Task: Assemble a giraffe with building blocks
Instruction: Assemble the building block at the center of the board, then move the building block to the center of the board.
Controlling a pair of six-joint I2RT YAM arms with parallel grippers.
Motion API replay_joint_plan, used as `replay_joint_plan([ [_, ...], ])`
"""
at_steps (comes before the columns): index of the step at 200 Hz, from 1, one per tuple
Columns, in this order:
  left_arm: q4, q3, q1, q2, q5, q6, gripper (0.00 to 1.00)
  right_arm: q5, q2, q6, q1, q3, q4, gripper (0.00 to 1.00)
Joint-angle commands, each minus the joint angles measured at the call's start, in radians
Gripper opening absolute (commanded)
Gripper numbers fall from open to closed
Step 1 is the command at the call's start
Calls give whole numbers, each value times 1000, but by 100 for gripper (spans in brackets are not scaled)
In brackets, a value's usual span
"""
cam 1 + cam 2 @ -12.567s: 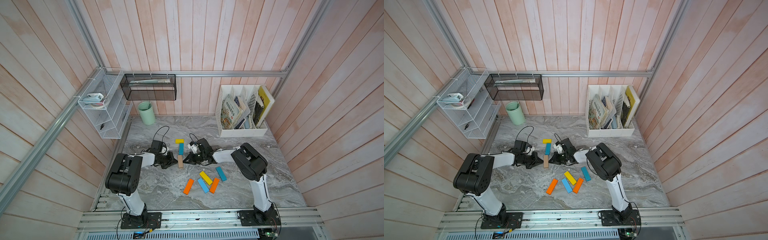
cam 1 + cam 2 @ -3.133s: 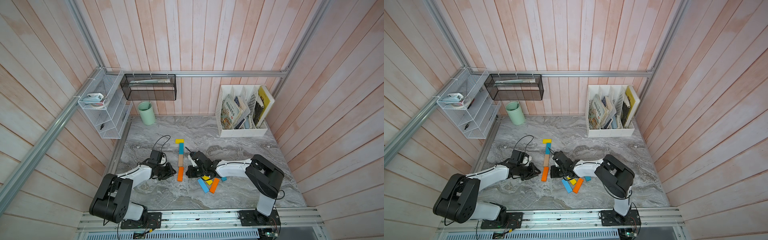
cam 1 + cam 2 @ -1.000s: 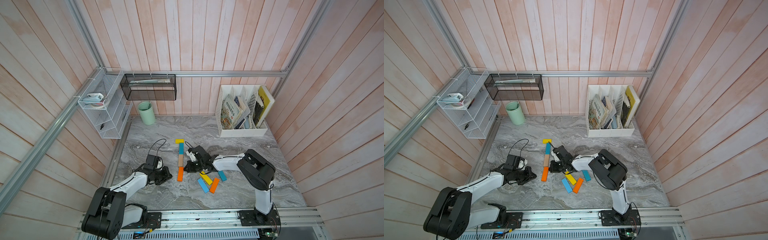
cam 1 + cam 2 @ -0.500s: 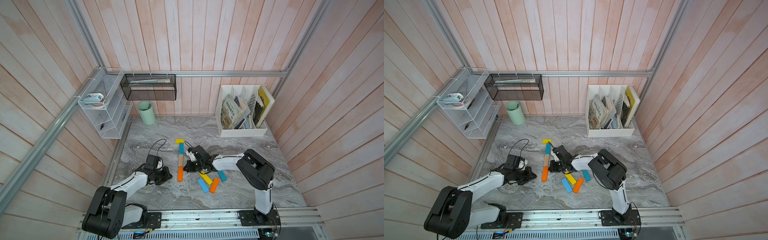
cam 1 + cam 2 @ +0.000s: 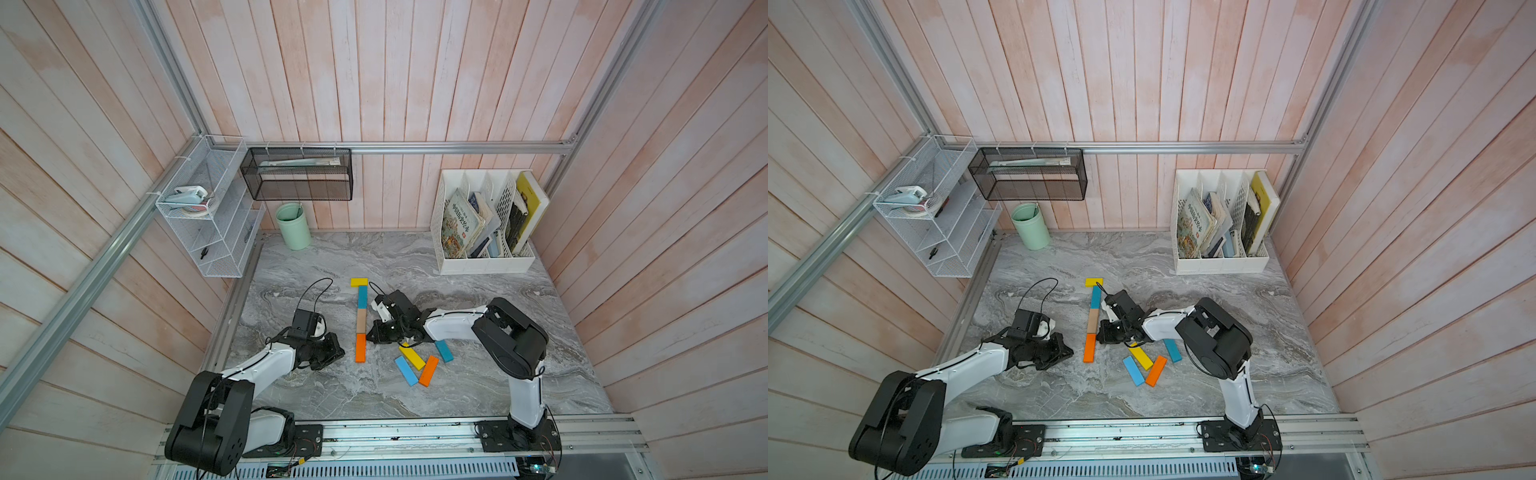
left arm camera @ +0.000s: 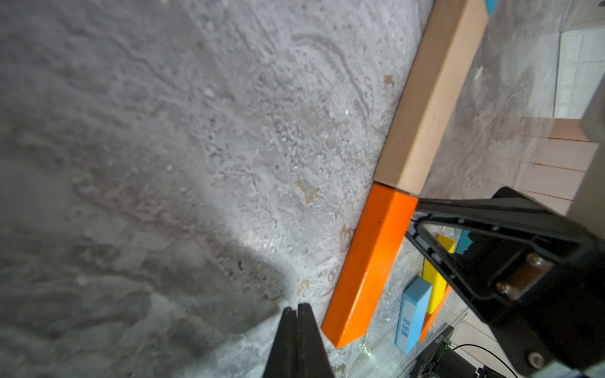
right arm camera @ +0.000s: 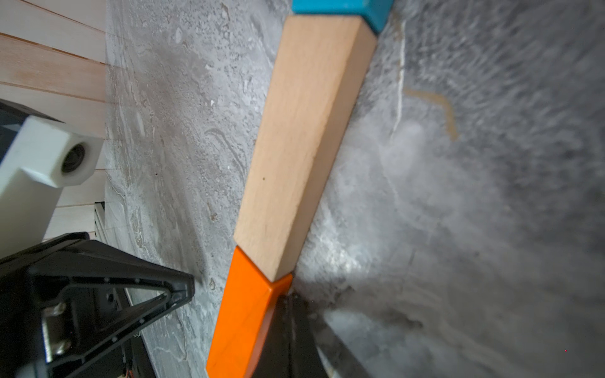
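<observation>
The loose yellow block [image 5: 412,356], which we judge comes next, lies flat on the marble table [image 5: 374,399], slanted to the giraffe's neck line [image 5: 361,320], among the loose blocks [image 5: 428,370] on the right arm's side of the orange block [image 5: 360,347] ending that line. The right gripper [image 5: 371,337] — jaws pressed together, tip touching that orange block's side — is nearer; the left gripper [image 5: 340,353], likewise pressed together and empty, sits across the line.

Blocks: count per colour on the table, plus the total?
yellow blocks: 2
orange blocks: 2
teal blocks: 2
light blue block: 1
tan block: 1
Total: 8
</observation>
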Motion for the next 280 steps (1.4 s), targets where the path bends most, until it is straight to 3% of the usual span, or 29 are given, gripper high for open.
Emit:
replay_joint_plan([
  [1, 6, 11, 2, -7, 14, 12, 0, 68, -36, -1, -16, -42, -34, 0],
  [40, 9, 11, 3, -33, 28, 10, 0, 331, -256, -146, 2, -37, -296, 0],
  [64, 0, 13, 2, -60, 25, 12, 0, 483, -378, -206, 15, -1, -532, 29],
  [106, -1, 20, 3, -80, 37, 10, 0, 487, -380, -268, 63, 42, -900, 34],
  [113, 2, 21, 3, -83, 41, 10, 0, 501, -383, -269, 85, 38, -929, 39],
  [124, 2, 23, 3, -90, 46, 9, 0, 514, -393, -267, 111, 22, -948, 49],
  [152, -5, 20, 2, -110, 53, 7, 0, 508, -423, -262, 114, -26, -928, 57],
  [280, -15, 3, 2, -125, 46, 8, 0, 440, -300, -332, 64, -85, -778, 56],
])
